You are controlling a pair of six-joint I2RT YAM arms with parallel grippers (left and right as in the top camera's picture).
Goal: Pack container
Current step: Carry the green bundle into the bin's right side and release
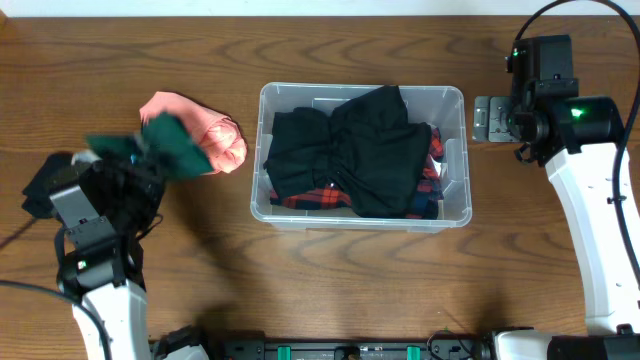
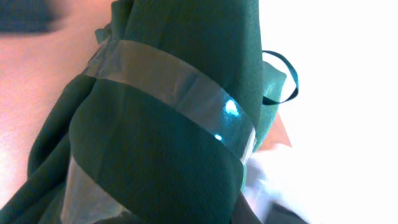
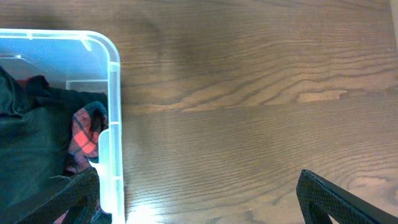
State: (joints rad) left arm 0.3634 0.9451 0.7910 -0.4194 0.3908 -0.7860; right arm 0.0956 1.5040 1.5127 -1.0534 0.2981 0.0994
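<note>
The container [image 1: 360,88] sits at the centre of the overhead frame on the wooden table [image 1: 330,290], with a black garment [image 1: 360,150] lying over a red plaid cloth [image 1: 425,185] inside it. The left gripper [image 1: 135,165], well apart at the left of the frame, is pinching a green cloth [image 1: 172,148] above a pink garment [image 1: 215,135]. The right gripper [image 3: 196,180] is spread wide over bare wood just beside the container's right wall [image 3: 112,124].
</note>
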